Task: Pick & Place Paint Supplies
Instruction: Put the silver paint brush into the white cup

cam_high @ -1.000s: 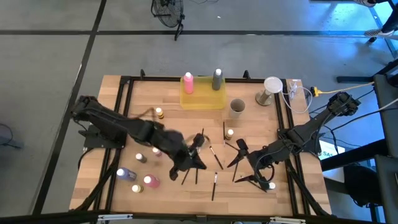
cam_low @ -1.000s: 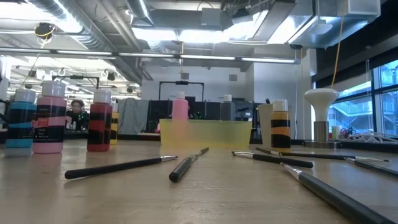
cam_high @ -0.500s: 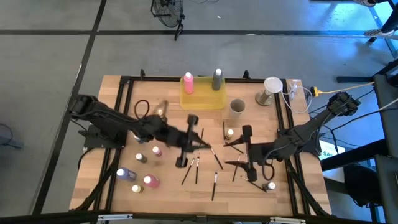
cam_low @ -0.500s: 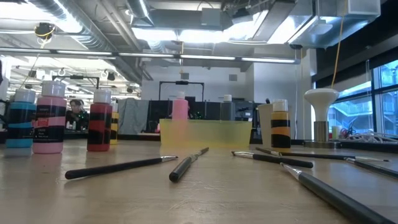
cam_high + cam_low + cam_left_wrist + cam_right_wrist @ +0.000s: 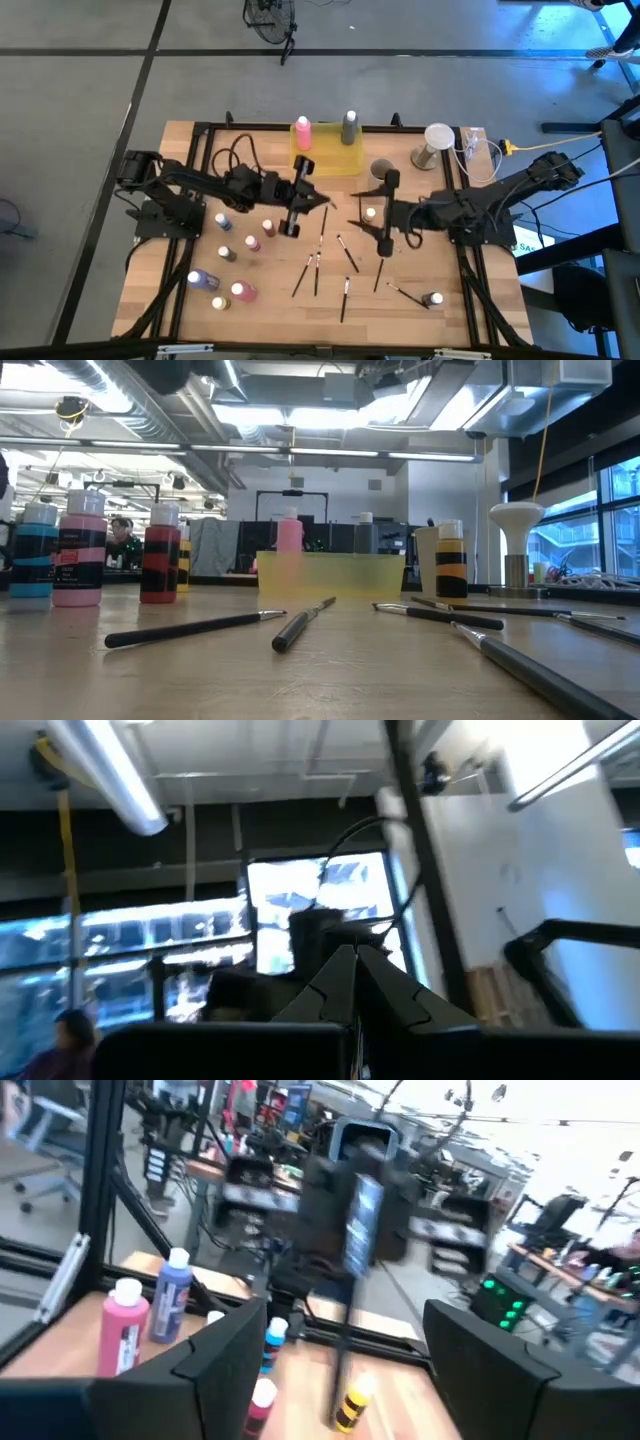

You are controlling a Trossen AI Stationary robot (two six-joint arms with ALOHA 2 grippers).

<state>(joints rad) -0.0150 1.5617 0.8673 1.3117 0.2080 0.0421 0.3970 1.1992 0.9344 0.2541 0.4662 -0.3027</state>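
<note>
Thin dark-handled paintbrushes (image 5: 316, 272) lying scattered across the middle of the wooden table (image 5: 180, 170) in the high view, small paint bottles standing at the left: a purple one (image 5: 197, 280), a pink one (image 5: 242, 291). Taller pink bottle (image 5: 302, 134) and grey bottle (image 5: 349, 127) standing in the translucent yellow tray (image 5: 327, 163) at the far edge, grey-beige cup (image 5: 380, 172) just beside it. Left gripper (image 5: 296, 196) hanging above the table between tray and brushes, fingers pressed together, pinching a thin paintbrush. Right gripper (image 5: 385, 212) hovering near the cup, fingers spread, carrying nothing.

Low view: dark brushes (image 5: 190, 628) lying flat in front, blue (image 5: 34, 555), pink (image 5: 80, 550) and red (image 5: 160, 555) banded bottles lining up at the left, yellow tray (image 5: 330, 575) behind, a yellow-and-black bottle (image 5: 450, 560) at the right. No gripper showing here.

Left wrist view: closed fingertips (image 5: 345, 985) pointing up into the room, away from the table.

Right wrist view: two dark fingers (image 5: 225, 1365) standing wide apart, pink (image 5: 124, 1325) and blue (image 5: 172, 1295) bottles on the table beyond, a small yellow bottle (image 5: 349, 1407) between the fingers but apart from them.
</note>
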